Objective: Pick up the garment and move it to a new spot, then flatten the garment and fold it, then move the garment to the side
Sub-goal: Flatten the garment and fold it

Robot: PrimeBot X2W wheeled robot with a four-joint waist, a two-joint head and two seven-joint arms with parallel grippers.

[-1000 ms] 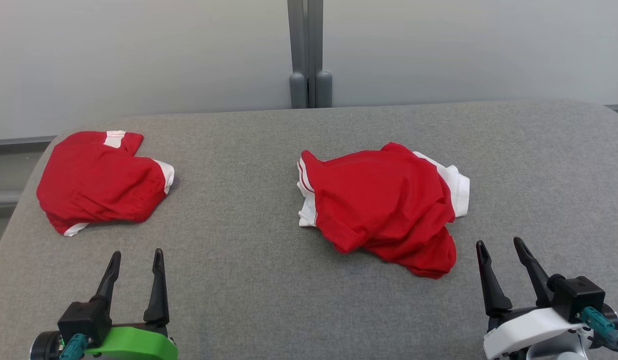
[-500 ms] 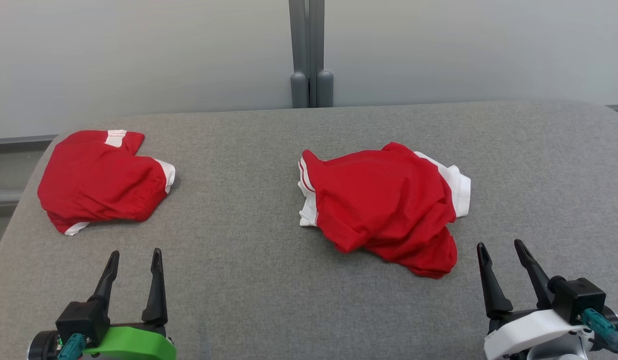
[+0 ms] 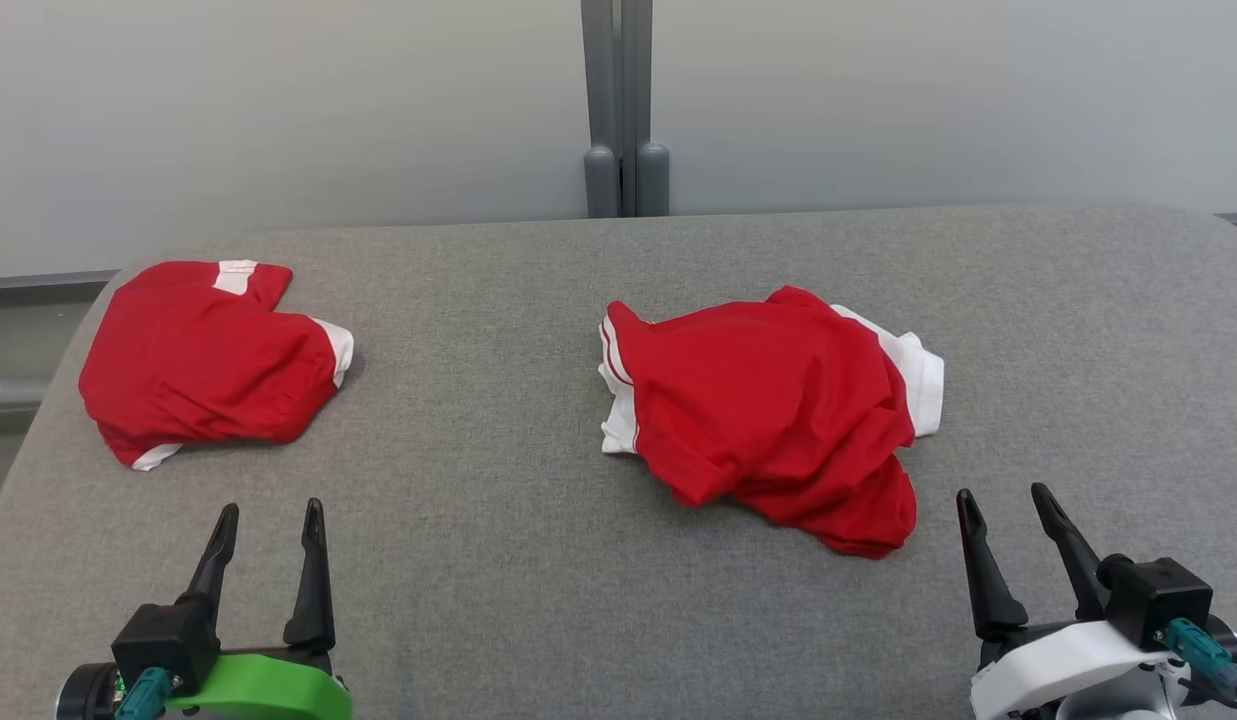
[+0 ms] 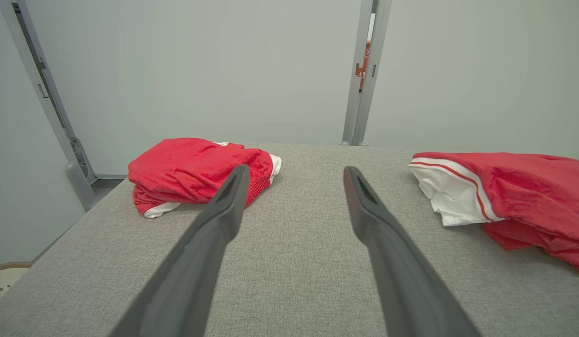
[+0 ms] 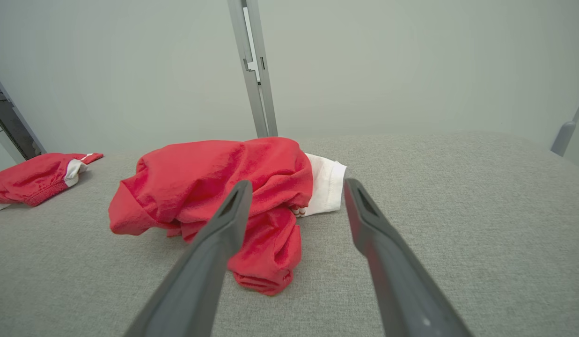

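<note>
Camera nudged, central garment, second garment, left gripper, right gripper, fingers spread.

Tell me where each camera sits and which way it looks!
Head view: on the head, looking forward and down at the table, middle garment and left garment; left tool and right tool show at the bottom corners, open.
Left wrist view: on the left wrist, looking along its two fingers across the table to the wall.
Right wrist view: on the right wrist, looking along its two fingers at the middle garment.
Shared: all three show both garments.
</note>
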